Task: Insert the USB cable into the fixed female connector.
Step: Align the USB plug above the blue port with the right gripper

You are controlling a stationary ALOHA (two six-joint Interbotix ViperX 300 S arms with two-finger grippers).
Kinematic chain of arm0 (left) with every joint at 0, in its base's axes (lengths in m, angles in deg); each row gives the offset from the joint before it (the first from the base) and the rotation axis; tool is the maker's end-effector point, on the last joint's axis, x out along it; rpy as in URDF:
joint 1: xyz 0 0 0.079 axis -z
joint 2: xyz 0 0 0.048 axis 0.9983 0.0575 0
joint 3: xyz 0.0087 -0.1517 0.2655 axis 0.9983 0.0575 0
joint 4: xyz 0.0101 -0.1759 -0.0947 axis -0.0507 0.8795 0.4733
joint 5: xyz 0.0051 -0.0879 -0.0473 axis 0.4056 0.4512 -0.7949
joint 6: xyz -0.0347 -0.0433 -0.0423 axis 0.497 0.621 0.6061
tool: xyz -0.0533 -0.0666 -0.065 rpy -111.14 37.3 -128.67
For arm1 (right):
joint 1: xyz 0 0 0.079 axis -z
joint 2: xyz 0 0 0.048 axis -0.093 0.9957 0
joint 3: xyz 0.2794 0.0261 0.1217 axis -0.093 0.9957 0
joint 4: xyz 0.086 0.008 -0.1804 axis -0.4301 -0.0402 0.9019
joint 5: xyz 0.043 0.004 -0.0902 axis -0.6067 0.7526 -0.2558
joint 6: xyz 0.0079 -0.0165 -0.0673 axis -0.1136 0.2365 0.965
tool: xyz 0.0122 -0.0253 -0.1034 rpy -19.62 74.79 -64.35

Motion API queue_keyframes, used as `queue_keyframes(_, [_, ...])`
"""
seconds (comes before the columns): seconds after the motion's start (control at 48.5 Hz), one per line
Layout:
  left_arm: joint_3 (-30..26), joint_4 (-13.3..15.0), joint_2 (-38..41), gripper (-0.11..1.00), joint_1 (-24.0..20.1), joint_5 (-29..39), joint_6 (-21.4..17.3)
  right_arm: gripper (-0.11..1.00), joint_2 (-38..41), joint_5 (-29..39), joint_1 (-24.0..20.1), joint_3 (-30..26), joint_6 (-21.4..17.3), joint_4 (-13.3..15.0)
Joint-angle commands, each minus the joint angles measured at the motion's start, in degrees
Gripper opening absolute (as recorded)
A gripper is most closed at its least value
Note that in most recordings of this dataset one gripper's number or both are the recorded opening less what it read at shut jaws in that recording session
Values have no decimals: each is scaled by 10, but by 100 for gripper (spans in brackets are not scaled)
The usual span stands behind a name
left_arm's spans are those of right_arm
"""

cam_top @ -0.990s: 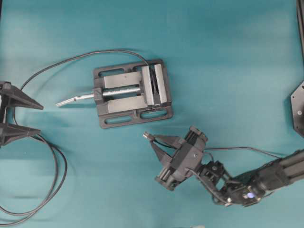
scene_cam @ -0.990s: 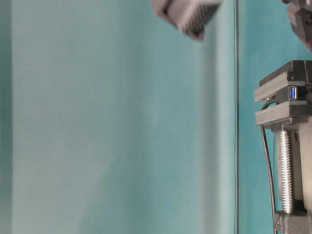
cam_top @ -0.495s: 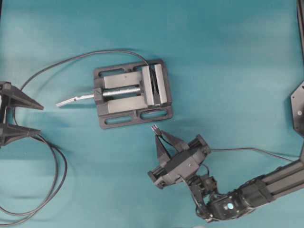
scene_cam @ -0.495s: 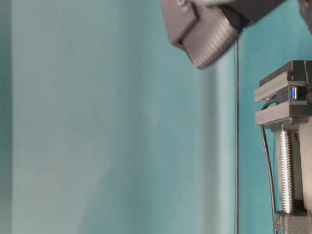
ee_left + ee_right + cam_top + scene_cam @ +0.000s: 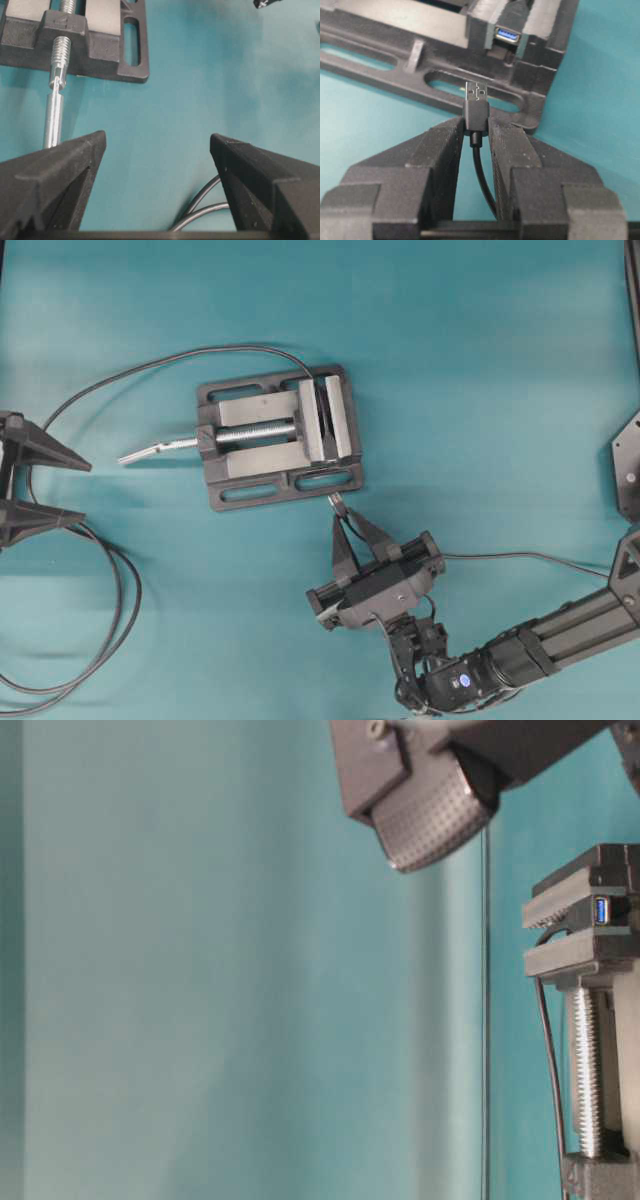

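My right gripper (image 5: 343,518) (image 5: 476,125) is shut on the black plug (image 5: 476,111) of the USB cable (image 5: 520,555). The plug's metal tip sticks out past the fingertips and points up at the vise (image 5: 275,435) (image 5: 420,55). It stands just short of the vise's near base edge. The fixed female connector (image 5: 507,35) (image 5: 601,910), a small socket with a blue inside, sits clamped between the vise jaws. It lies a little right of the plug's line and beyond it. My left gripper (image 5: 85,491) (image 5: 157,137) hangs open and empty at the far left.
The vise's screw handle (image 5: 155,450) (image 5: 54,115) juts left toward my left gripper. A thicker cable (image 5: 120,600) (image 5: 205,200) runs from the vise top and loops at the bottom left. A black arm base (image 5: 628,465) stands at the right edge.
My right gripper has turned and moved up-right with the plug, from pointing left to pointing at the vise's near edge. The left gripper has not moved.
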Motion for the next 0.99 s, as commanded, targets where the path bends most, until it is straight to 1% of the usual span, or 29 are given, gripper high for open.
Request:
queue_keyframes(0.0, [-8,-1,8,100,-1,-3,8,21,-9,-18,4,-15,0,-2])
queue_keyframes(0.33, [-7,-1,9,100,-1,-3,8,21,-2,-24,18,-31,2,-3])
queue_keyframes(0.516, [-8,-2,9,100,-2,-3,8,21,-2,-25,28,-43,10,-15])
queue_keyframes(0.681, [-7,-1,9,100,-1,-3,8,21,-1,-34,36,-53,12,-18])
queue_keyframes(0.97, [-8,-2,9,100,-1,-3,8,21,-1,-42,44,-69,13,-42])
